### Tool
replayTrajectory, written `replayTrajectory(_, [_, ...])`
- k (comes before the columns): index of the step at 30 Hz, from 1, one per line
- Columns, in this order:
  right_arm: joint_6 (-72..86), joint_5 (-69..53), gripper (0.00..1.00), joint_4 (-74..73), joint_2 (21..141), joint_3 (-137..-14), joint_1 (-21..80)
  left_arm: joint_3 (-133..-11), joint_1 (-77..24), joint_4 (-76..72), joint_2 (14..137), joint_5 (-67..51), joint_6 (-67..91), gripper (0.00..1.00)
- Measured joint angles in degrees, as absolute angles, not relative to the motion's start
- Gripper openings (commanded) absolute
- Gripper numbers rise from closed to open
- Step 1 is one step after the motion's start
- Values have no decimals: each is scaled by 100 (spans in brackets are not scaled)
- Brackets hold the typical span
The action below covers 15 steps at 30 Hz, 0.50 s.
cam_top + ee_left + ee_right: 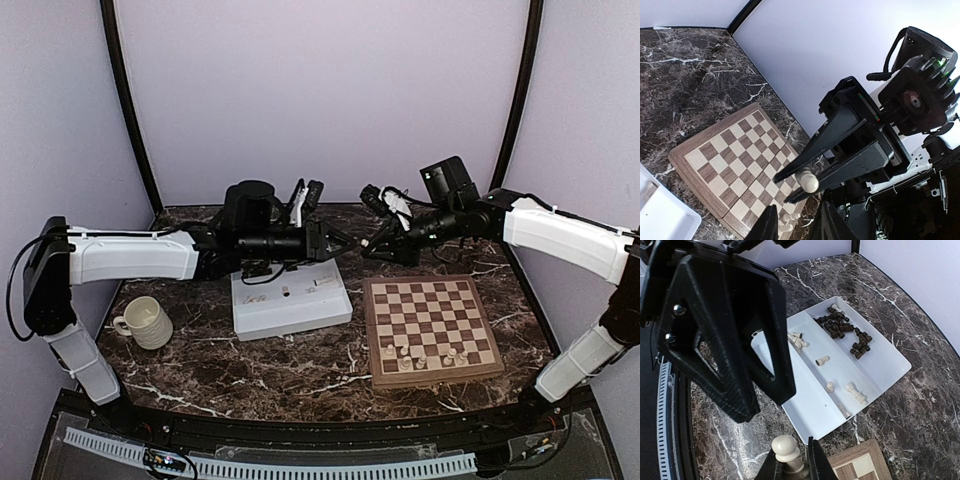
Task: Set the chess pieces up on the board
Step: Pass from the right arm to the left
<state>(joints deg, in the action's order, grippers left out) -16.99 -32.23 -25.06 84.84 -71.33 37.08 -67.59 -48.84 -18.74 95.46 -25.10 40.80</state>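
Dark marble table (pixel 300 375), pale walls behind. My right gripper (pixel 792 462) is clamped on a cream pawn (pixel 785 448) just below its head, tipped on its side, in the air above the gap between tray (pixel 885 365) and board (pixel 430 310). My left gripper (pixel 799 217) faces it nose to nose, fingers parted and gripping nothing. From the pawn, the board lies at 5 o'clock in the top view. A few cream pieces (pixel 420 355) stand along its near rows at 6 o'clock, and the other squares are bare. In the tray lie dark pieces (pixel 845 332) and spare cream pieces (pixel 822 360).

I judge the step in hand to be handing this pawn to my left gripper. I'd bring the left gripper in to close on the pawn, then open the right, keeping the pawn steady. I'd come down over an open square clear of its neighbours, and part the fingers only once the base sits flat.
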Motion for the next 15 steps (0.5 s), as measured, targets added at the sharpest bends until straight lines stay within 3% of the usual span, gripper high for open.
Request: replayTrajectory(15, [-1754, -2720, 2, -2497, 8482, -7133, 3712, -7279, -4908, -2128, 10208, -2663, 4742, 30])
